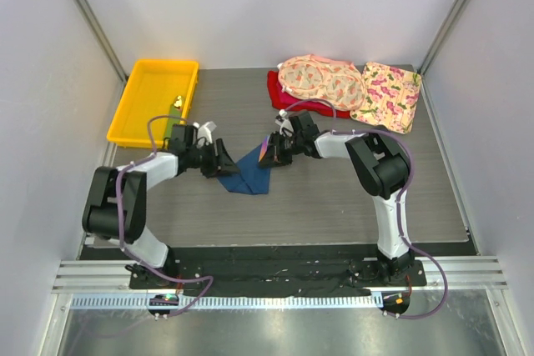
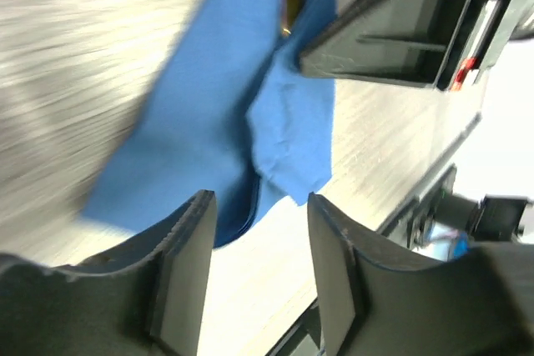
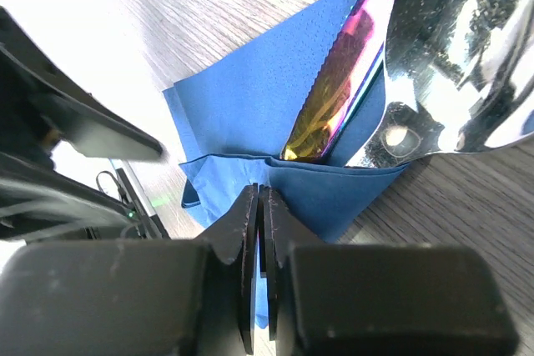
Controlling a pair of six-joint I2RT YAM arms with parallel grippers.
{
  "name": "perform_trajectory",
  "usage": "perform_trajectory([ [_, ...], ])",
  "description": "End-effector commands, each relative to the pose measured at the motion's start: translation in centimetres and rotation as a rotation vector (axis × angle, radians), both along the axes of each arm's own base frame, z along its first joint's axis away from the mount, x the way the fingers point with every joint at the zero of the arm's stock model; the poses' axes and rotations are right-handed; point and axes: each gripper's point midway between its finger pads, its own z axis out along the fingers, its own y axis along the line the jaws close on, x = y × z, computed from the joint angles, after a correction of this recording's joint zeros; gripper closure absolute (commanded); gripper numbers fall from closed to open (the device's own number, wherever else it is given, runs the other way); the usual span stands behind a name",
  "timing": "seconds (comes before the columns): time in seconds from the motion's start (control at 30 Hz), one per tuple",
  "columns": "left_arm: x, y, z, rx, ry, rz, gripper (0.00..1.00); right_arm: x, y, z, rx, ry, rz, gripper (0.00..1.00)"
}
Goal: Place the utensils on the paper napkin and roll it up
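Plainly, the risk sits with the half-made fold. The napkin (image 1: 247, 178) lies on the surface (image 1: 350, 198) between the two arms. One flap is turned over one end of the utensils (image 3: 332, 102), and their other ends, the spoon (image 3: 455, 56) bowl among them, stick out bare beyond the fold. The right gripper (image 3: 259, 206) is clenched on the flap's edge, thin paper pinched between its tips. The left gripper (image 2: 259, 248) stands parted and grasps nothing, its fingers either side of the napkin's near corner; whether they touch the surface I cannot tell. With only one pinch holding, a pull from the right could drag the whole sheet rather than roll it, or tear the paper at the pinch. The smooth cutlery may slide out of the open end or splay apart, leaving a loose roll. If the left gripper closes too low, it could snag both layers and pin the corner.
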Motion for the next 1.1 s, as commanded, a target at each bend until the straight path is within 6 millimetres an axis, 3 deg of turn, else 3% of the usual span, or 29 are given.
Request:
perform_trajectory([
  [0.0,0.2,4.2,0.3,0.082,0.018,0.154,0.46,-0.3,-2.2,-4.2,-0.179,0.011,-0.046,0.91],
  [0.13,0.3,7.7,-1.0,0.180,0.051,0.225,0.42,-0.2,-2.0,-4.2,-0.181,0.009,-0.042,0.91],
  [0.27,-0.1,8.1,-2.2,0.206,0.089,0.209,0.41,-0.2,-1.9,-4.2,-0.185,0.006,-0.038,0.91],
  [0.4,-0.4,7.1,-4.3,0.189,0.151,0.178,0.40,-0.3,-1.9,-4.4,-0.188,0.007,-0.036,0.92],
  [0.63,0.8,5.2,-6.1,0.133,0.204,0.133,0.38,-0.3,-1.9,-4.5,-0.196,0.006,-0.033,0.92],
  [0.87,0.0,2.4,-6.2,0.068,0.229,0.032,0.39,-0.3,-1.9,-4.8,-0.200,0.012,-0.032,0.92],
  [1.07,1.4,1.1,-5.9,0.050,0.180,-0.019,0.38,-0.4,-1.9,-4.8,-0.201,0.014,-0.031,0.92],
])
